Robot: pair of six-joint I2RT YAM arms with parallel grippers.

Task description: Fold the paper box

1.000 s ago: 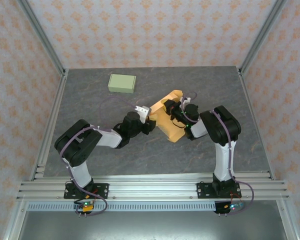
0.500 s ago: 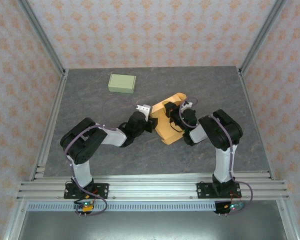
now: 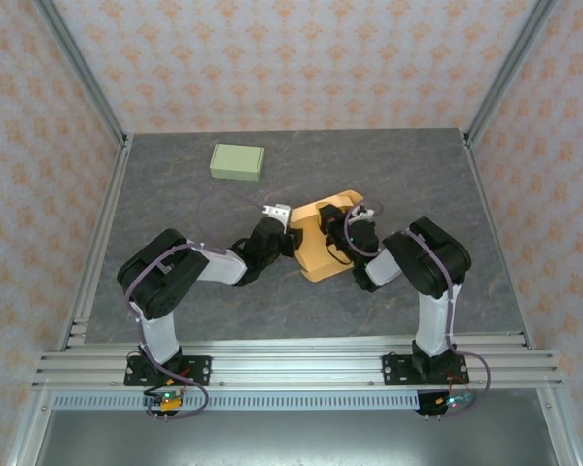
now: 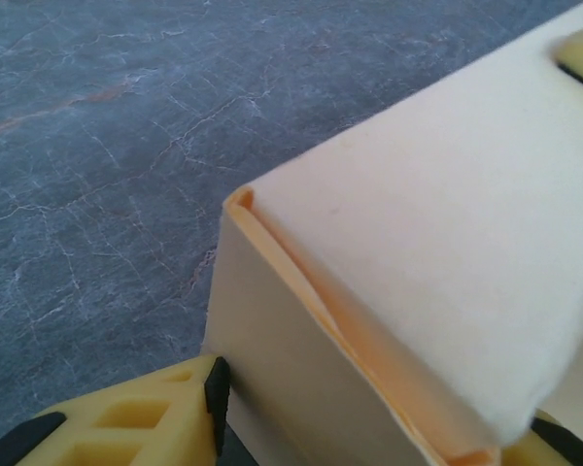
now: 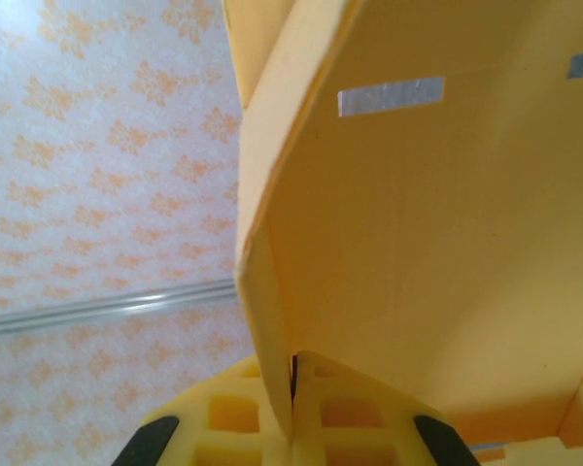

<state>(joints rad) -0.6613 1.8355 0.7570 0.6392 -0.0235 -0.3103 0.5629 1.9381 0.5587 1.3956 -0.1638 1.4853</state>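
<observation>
The yellow paper box (image 3: pixel 319 258) lies partly folded at mid-table, held between both arms. My left gripper (image 3: pixel 292 236) meets it from the left. In the left wrist view the box (image 4: pixel 447 214) sits between the jaws of my left gripper (image 4: pixel 384 419), and the black pad of one of its fingers (image 4: pixel 216 393) presses a side wall. My right gripper (image 3: pixel 333 231) comes in from the right. In the right wrist view the right gripper (image 5: pixel 292 381) is shut on a thin upright wall of the box (image 5: pixel 437 243), whose inner face carries strips of silver tape.
A pale green closed box (image 3: pixel 237 161) lies at the back left of the grey table (image 3: pixel 175 214). Metal posts and patterned walls fence the table on three sides. An aluminium rail (image 3: pixel 291 364) runs along the near edge.
The box has shifted slightly left and toward the near edge and turned a little. Both grippers moved with it, and the left arm's elbow swung right.
</observation>
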